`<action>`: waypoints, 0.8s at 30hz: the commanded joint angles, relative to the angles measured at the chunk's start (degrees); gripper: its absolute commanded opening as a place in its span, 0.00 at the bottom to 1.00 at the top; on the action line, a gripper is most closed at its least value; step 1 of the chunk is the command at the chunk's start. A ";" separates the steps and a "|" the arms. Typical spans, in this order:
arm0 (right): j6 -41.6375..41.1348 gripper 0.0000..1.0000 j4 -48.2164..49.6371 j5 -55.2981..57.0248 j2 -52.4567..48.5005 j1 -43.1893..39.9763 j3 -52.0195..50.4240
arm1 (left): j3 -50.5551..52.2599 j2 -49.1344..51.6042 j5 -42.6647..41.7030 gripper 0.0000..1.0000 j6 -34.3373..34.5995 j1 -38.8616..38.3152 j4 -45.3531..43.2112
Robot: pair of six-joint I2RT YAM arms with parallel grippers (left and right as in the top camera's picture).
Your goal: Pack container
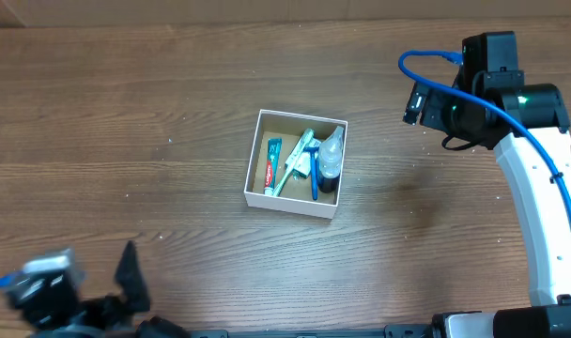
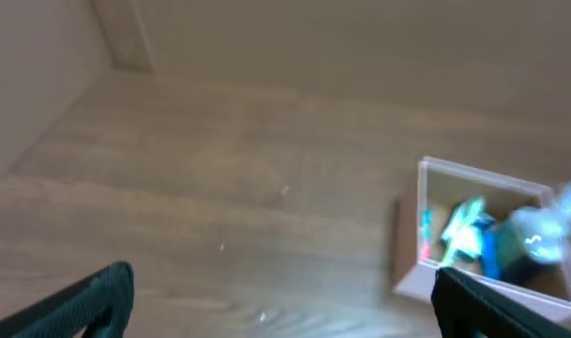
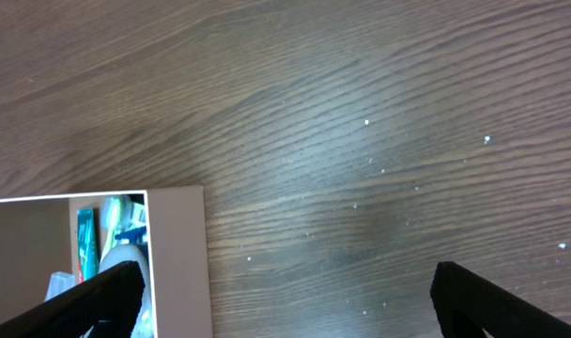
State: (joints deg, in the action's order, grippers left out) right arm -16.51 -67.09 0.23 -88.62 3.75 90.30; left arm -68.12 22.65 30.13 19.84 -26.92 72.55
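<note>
The container [image 1: 253,175], a shallow square box with white walls and a brown inside, sits mid-table. It holds a teal toothpaste tube [image 1: 271,164], a green-and-white toothbrush [image 1: 295,161], a blue item [image 1: 314,180] and a clear bottle [image 1: 331,161]. It also shows in the left wrist view [image 2: 409,268] and the right wrist view [image 3: 177,263]. My left gripper [image 2: 281,305] is open and empty at the front left corner [image 1: 116,291]. My right gripper [image 3: 285,296] is open and empty above bare table right of the box; only its wrist [image 1: 419,101] shows overhead.
The wooden table [image 1: 126,141] surrounds the box. The right arm's white link [image 1: 544,207] runs down the right side. A wall edge [image 2: 116,38] shows in the left wrist view.
</note>
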 commanded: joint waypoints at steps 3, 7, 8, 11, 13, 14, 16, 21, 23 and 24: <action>-0.24 1.00 0.13 0.11 0.09 -0.13 0.39 | 21.31 -3.02 5.25 1.00 -6.43 0.26 -16.68; -0.26 1.00 0.13 0.11 0.09 -0.13 0.39 | 34.58 -0.76 4.59 1.00 -13.42 0.26 -34.71; -0.24 1.00 0.13 0.11 0.09 -0.13 0.39 | 35.60 -0.50 4.35 1.00 -13.42 0.26 -35.39; -0.26 1.00 0.13 0.11 0.09 -0.13 0.39 | 38.62 0.39 4.13 1.00 -13.40 0.26 -36.72; -0.24 1.00 0.13 0.11 0.09 -0.13 0.39 | 39.80 0.79 4.13 1.00 -13.40 0.26 -36.87; -0.26 1.00 0.13 0.11 0.09 -0.13 0.39 | 40.26 0.85 4.13 1.00 -13.40 0.26 -36.92; -0.24 1.00 0.13 0.11 0.09 -0.13 0.39 | 42.16 0.02 3.91 1.00 -13.38 0.28 -37.83; -0.26 1.00 0.13 0.11 0.09 -0.13 0.39 | 50.29 -6.01 -5.29 1.00 -11.87 7.63 -42.47; -0.24 1.00 0.13 0.09 0.09 -0.13 0.39 | 53.31 -8.52 -9.86 1.00 -10.47 11.26 -44.09; -0.26 1.00 0.13 0.11 0.09 -0.13 0.39 | 54.69 -9.70 -12.13 1.00 -9.99 13.00 -44.85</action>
State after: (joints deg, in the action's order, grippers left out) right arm -16.47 -67.13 0.23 -88.62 3.75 90.30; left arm -17.80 16.97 27.46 7.55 -19.18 29.54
